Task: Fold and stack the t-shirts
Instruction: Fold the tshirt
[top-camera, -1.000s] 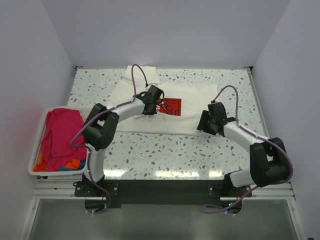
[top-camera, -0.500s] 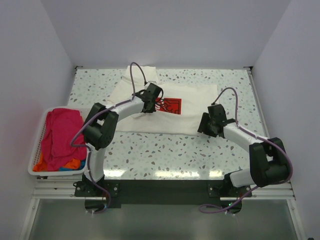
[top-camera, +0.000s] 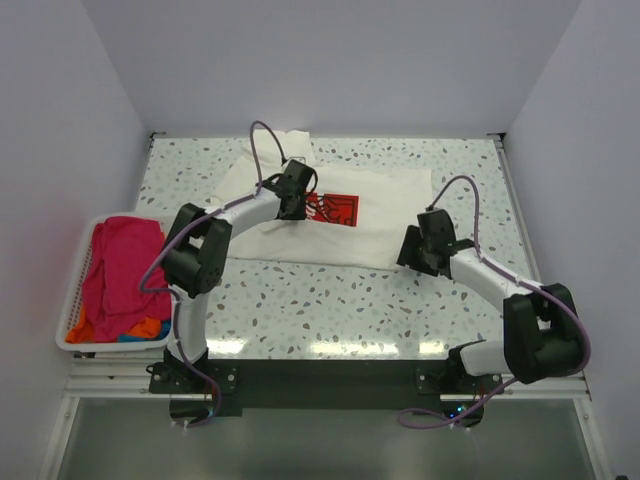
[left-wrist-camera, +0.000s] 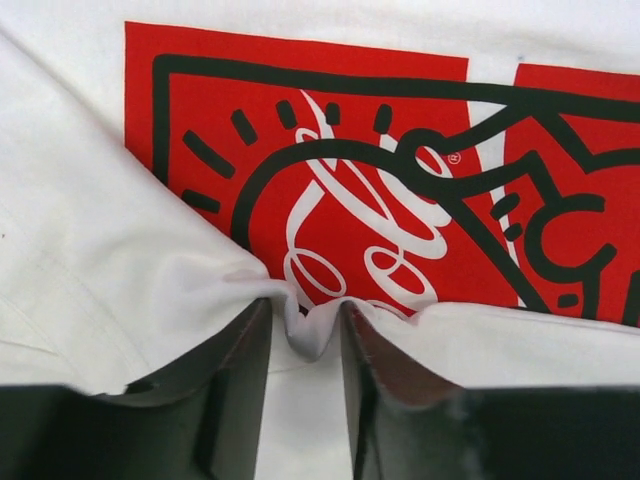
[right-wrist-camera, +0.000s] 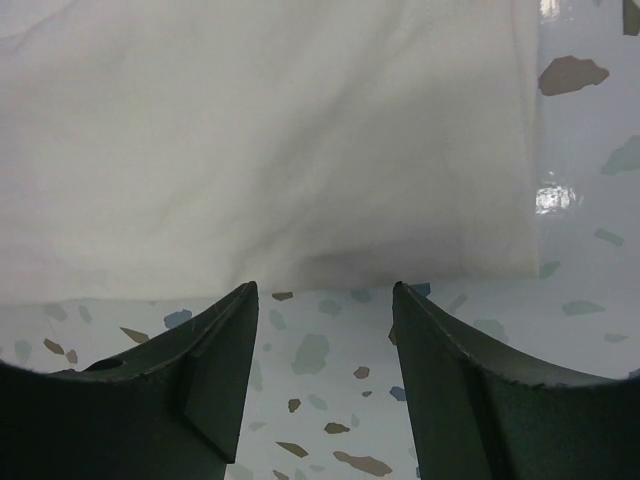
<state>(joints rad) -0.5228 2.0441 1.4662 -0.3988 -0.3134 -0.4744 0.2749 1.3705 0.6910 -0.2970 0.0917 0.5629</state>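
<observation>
A white t-shirt (top-camera: 385, 215) with a red and black print (top-camera: 335, 208) lies spread on the speckled table. My left gripper (top-camera: 292, 192) sits on the shirt by the left edge of the print. In the left wrist view it (left-wrist-camera: 305, 322) is opening around a small fold of the white cloth (left-wrist-camera: 90, 230), just below the print (left-wrist-camera: 350, 150). My right gripper (top-camera: 416, 246) is at the shirt's near right edge. In the right wrist view it (right-wrist-camera: 325, 295) is open over bare table, its tips just short of the shirt's hem (right-wrist-camera: 270, 130).
A white basket (top-camera: 72, 300) at the table's left edge holds pink clothes (top-camera: 125, 265), with orange and blue cloth underneath. Speckled tabletop (top-camera: 330, 305) stretches between the shirt and the arm bases. White walls stand close on three sides.
My left gripper has moved up and to the left, dragging the shirt and its print that way. The right gripper has stayed near the shirt's near right edge.
</observation>
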